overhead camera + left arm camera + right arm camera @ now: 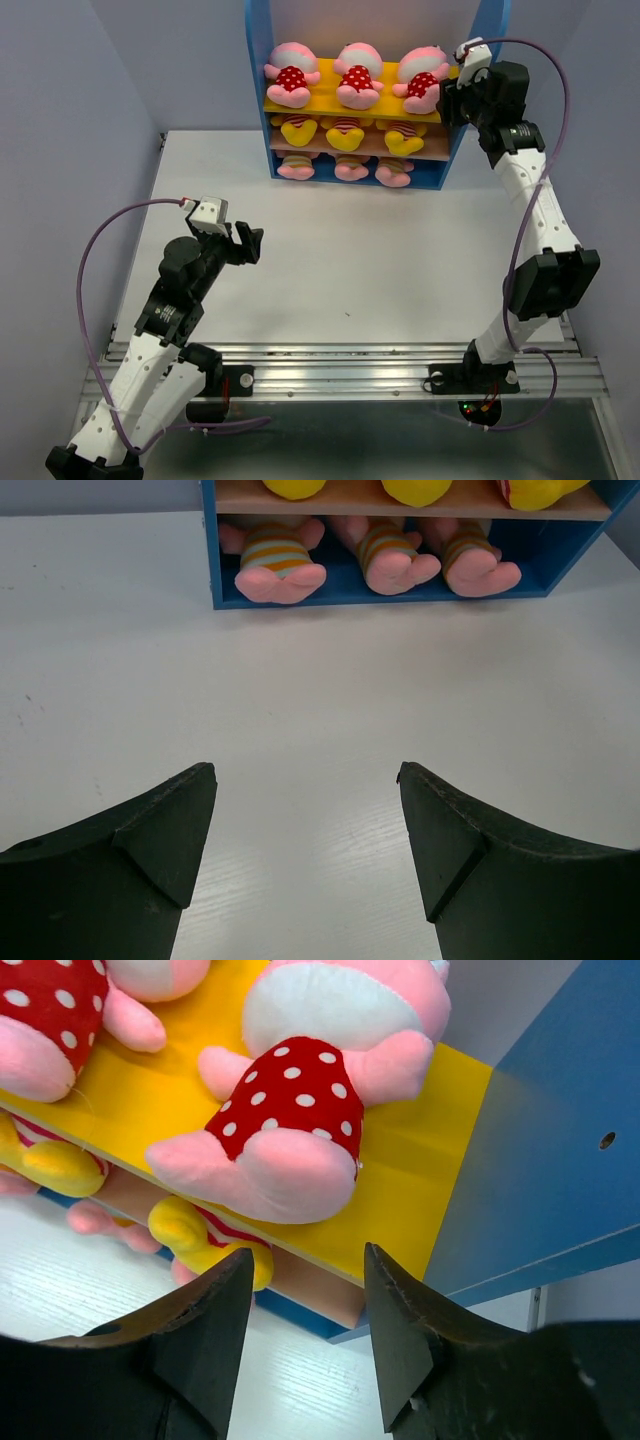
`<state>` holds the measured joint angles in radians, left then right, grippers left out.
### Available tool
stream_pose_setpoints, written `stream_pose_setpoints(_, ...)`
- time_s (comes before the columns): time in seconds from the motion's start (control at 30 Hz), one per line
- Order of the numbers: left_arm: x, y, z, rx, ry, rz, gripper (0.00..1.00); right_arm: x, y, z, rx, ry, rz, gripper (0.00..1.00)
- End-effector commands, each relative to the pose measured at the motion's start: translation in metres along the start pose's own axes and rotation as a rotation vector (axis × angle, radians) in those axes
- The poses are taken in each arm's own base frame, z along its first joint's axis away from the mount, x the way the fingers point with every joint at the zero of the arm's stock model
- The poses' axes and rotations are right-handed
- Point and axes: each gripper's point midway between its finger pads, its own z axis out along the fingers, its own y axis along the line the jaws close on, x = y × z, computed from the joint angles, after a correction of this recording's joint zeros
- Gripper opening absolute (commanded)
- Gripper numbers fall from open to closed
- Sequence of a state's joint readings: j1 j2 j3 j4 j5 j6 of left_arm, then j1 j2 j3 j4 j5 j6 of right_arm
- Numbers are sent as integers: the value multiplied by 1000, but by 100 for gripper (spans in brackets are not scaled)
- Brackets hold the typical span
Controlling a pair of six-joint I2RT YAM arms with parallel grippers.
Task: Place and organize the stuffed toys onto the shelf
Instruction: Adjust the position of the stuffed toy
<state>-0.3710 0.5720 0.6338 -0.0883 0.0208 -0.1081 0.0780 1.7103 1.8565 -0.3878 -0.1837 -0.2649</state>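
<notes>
The shelf [258, 90] stands at the back of the table with stuffed toys on all three tiers. Three pink pigs in red dotted outfits [357, 78] sit on the yellow board, three yellow bears [346, 135] on the brown board, and three striped pigs [351, 168] on the blue base. My right gripper [450, 100] is at the shelf's upper right corner. It is open and empty, just below and in front of the rightmost dotted pig [300, 1120], without touching it. My left gripper [250, 243] hangs open and empty over the table, facing the bottom-tier pigs [275, 565].
The shelf's tall blue right panel [560, 1130] is close beside my right fingers. The white table [400, 260] stretches between the shelf and the arm bases. A metal rail [350, 365] runs along the near edge.
</notes>
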Motion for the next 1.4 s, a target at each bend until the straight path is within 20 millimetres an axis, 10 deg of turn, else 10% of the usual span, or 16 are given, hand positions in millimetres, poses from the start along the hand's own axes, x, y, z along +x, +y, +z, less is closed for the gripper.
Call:
stream_pose_setpoints(0.0, -7, 1, 1, -1, -35, 7, 85, -39, 4, -20, -33, -117, -9, 55)
stream_pose_setpoints(0.53, -6, 0, 2, 0, -30, 8, 85, -51, 43, -22, -274, -171, -184, 92)
stream_pose_setpoints(1.13, -5, 1, 3, -8, -22, 2, 85, -26, 42, 42, -88, -103, -378, 90)
stream_pose_setpoints(1.37, -5, 2, 4, -9, -21, 0, 85, -20, 23, 52, 22, -80, -357, 71)
